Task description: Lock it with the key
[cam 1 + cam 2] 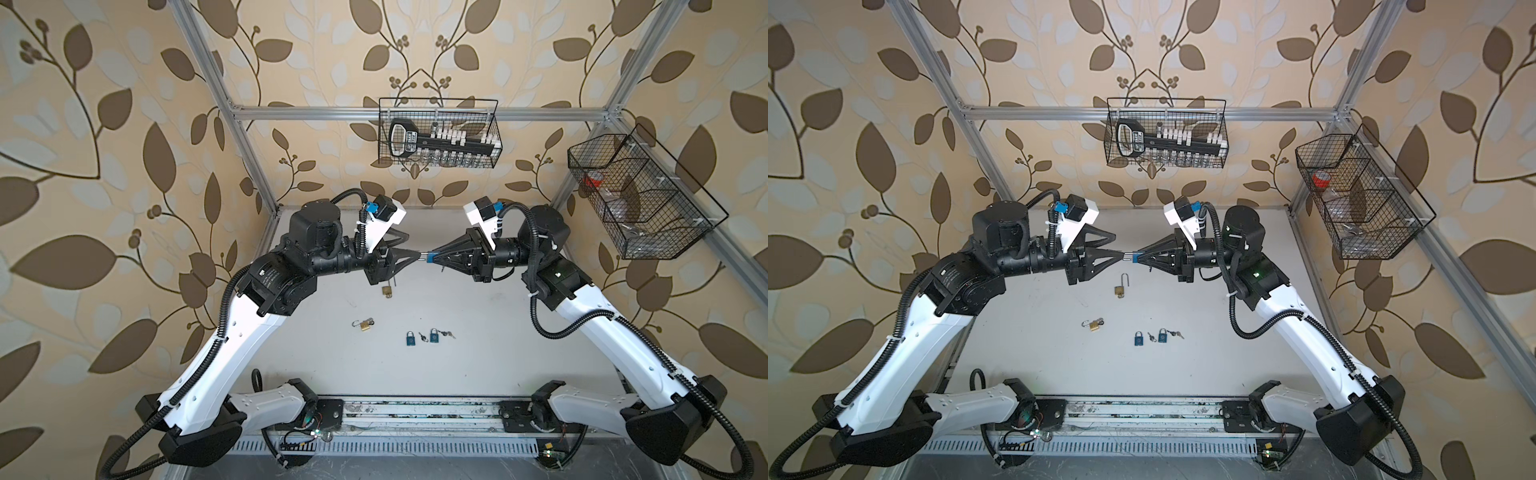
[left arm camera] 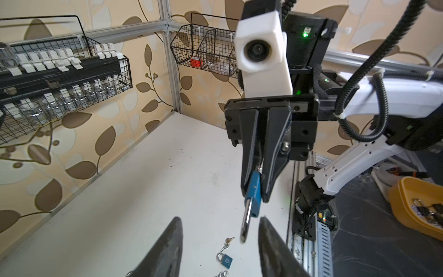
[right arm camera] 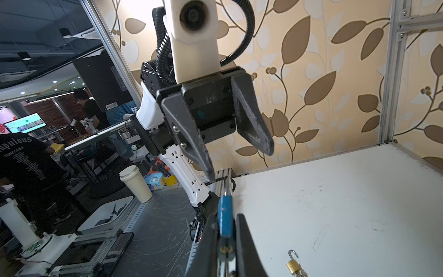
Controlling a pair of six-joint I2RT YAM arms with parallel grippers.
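— How do the arms stand?
— From the near rail (image 1: pixel 415 411) both rise, elbows out, and meet tip to tip above the surface (image 1: pixel 478 332). The right pincer (image 1: pixel 432 257) is clamped on a blue padlock (image 2: pixel 254 189); the left pincer (image 2: pixel 219 219) stands apart, the shackle (image 2: pixel 245 223) reaching between its fingers (image 2: pixel 271 239).
— What differs by view?
— The left wrist view shows keys (image 2: pixel 229 239) and a second blue lock (image 2: pixel 225 257) below; the right wrist view shows an open brass lock (image 3: pixel 293 265).
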